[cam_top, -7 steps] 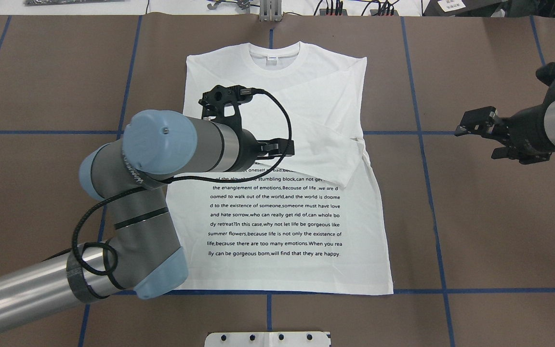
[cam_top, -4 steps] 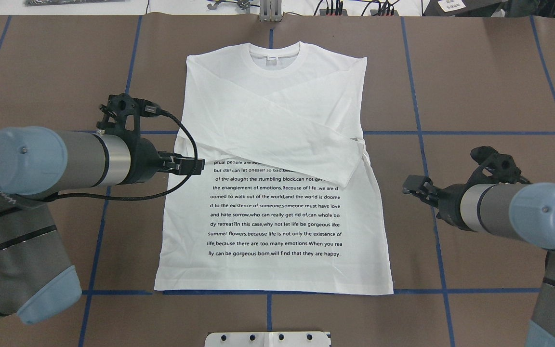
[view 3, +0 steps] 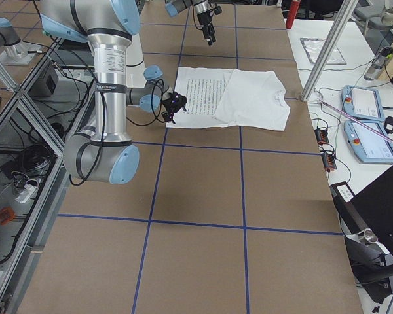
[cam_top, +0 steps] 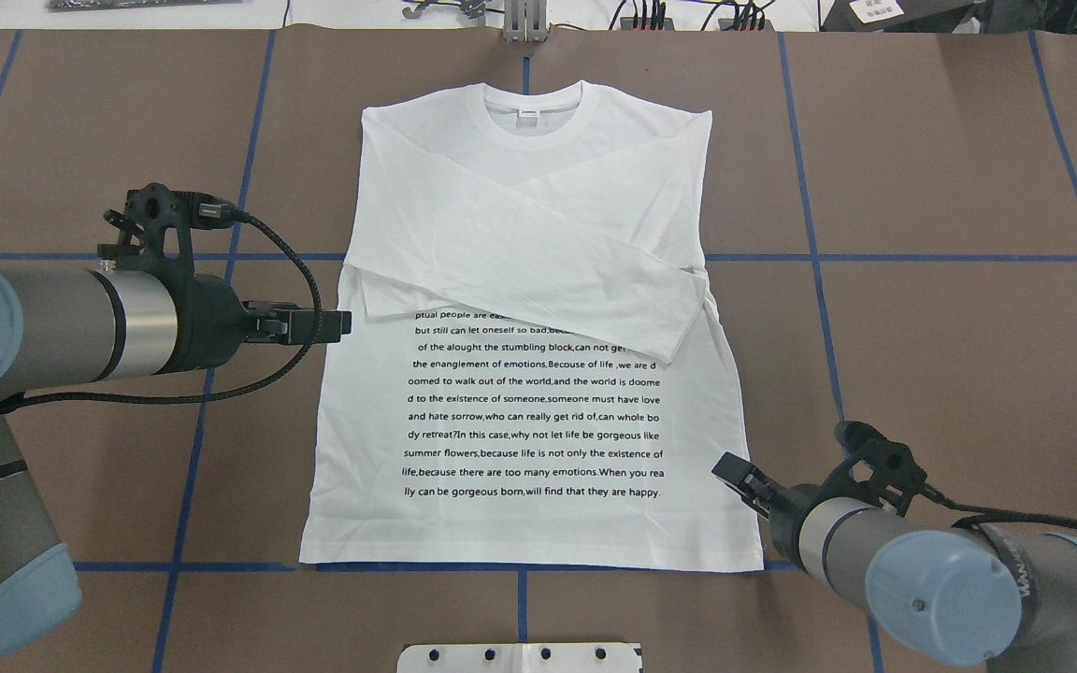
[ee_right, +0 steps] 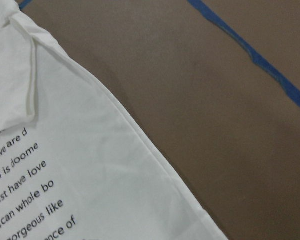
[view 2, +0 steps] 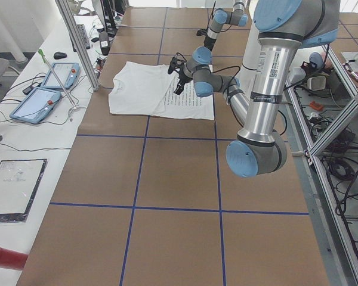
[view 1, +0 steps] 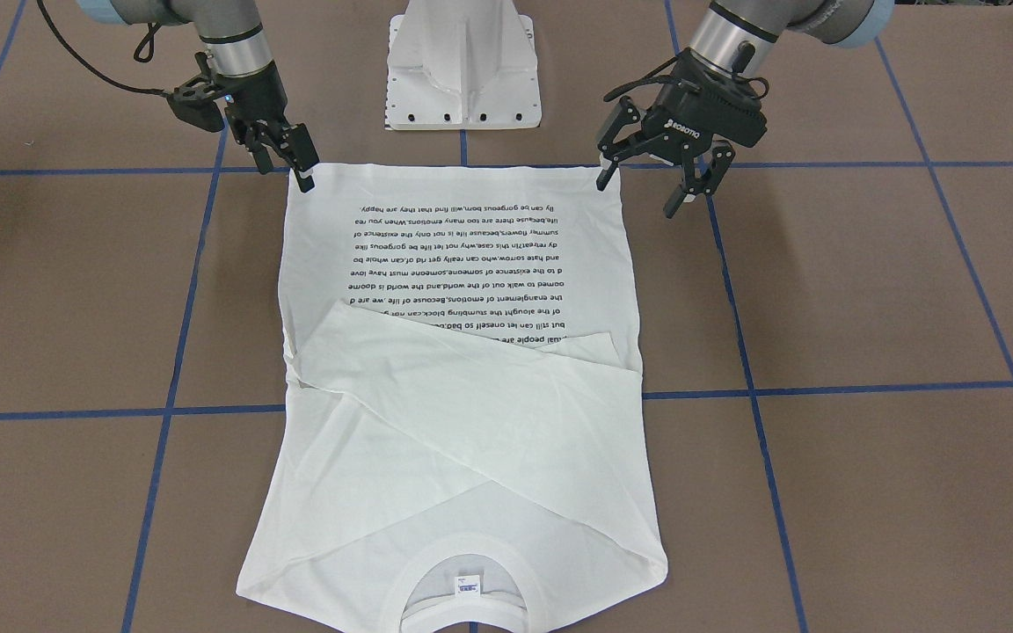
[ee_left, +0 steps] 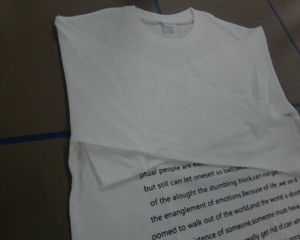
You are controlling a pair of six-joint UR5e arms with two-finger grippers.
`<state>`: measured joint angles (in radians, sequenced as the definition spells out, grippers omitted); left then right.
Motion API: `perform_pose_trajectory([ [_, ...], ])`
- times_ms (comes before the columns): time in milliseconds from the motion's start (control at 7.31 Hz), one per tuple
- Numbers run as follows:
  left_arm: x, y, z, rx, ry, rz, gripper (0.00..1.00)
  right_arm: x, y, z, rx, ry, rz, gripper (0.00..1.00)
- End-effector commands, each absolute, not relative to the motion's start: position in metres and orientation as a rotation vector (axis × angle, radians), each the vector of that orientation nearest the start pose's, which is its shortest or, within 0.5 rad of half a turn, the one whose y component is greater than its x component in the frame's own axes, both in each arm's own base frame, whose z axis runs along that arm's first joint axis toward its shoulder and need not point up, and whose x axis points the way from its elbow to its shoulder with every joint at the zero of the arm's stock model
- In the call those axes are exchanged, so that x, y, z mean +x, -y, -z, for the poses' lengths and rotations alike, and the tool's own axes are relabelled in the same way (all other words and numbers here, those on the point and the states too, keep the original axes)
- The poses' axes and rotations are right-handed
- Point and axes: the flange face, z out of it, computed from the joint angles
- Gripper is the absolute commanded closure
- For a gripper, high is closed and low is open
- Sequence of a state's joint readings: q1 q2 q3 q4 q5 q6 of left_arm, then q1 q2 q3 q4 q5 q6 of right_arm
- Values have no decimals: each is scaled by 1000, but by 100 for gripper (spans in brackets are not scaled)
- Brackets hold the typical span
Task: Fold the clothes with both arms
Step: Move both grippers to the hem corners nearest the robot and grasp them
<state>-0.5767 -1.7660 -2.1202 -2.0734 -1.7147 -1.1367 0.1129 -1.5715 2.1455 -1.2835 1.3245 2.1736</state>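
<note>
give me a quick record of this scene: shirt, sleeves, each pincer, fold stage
shirt: white, lying flat on the table, print up, collar on the side away from the robot
sleeves: both folded in, crossing over the chest
left pincer: open, empty, raised by the shirt's left edge
right pincer: open, empty, by the shirt's right edge near the hem
stage: sleeves in, body not yet folded
</note>
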Motion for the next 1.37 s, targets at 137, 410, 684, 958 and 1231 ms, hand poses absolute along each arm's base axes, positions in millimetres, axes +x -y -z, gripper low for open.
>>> perform_pose_trajectory([
  [137, 344, 351, -241, 382, -1231, -37, 6, -473, 172, -361, -20, 885, -808, 10],
  [410, 344, 350, -239, 385, -1234, -36, 6, -475, 171, -374, -20, 851, -819, 21],
  [684, 343, 350, -237, 389, -1237, -34, 5, -475, 168, -376, -39, 810, -807, 30],
  [958, 343, 352, -239, 398, -1229, -25, 5, -474, 168, -378, -39, 805, -807, 44],
  [1231, 344, 353, -242, 400, -1222, -20, 5, -474, 168, -379, -40, 801, -807, 66],
])
